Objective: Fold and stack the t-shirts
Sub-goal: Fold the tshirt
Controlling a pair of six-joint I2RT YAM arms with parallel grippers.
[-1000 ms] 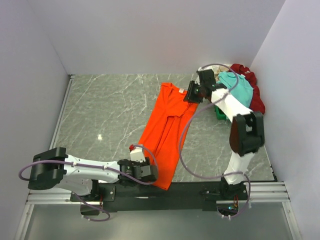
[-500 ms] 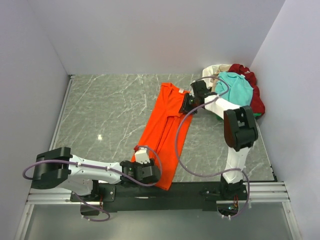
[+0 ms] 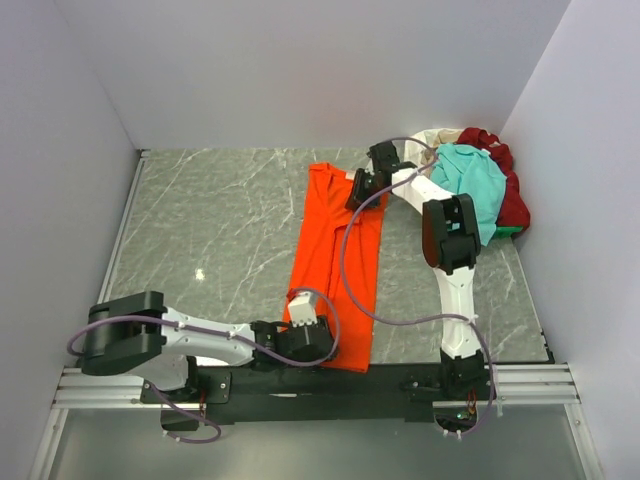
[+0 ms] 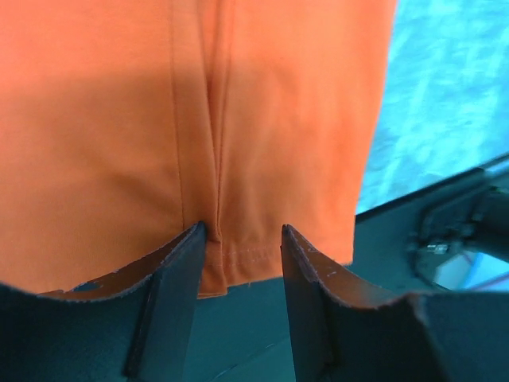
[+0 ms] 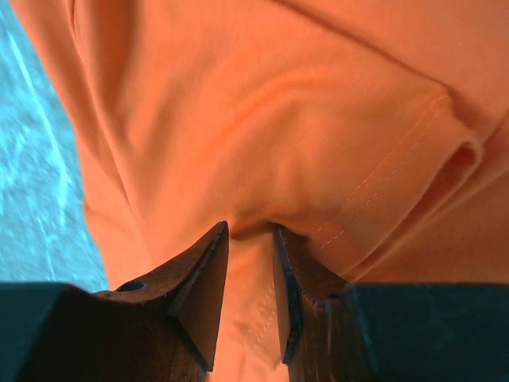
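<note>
As the top view shows, the orange t-shirt (image 3: 335, 250) lies stretched on the table (image 3: 200, 220) between my left gripper (image 3: 308, 338) and right gripper (image 3: 362, 188). Left wrist: jaws half-closed, pressing on the cloth near its hem (image 4: 238, 256). Right wrist: jaws part open, resting on bunched cloth (image 5: 254, 183). I judge it soft, light and limp, best taken at its edges.

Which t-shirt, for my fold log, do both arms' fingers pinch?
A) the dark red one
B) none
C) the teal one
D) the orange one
B: the left fingers only press near the hem of the orange t-shirt, and the right fingers only rest on bunched cloth at its far end.
</note>
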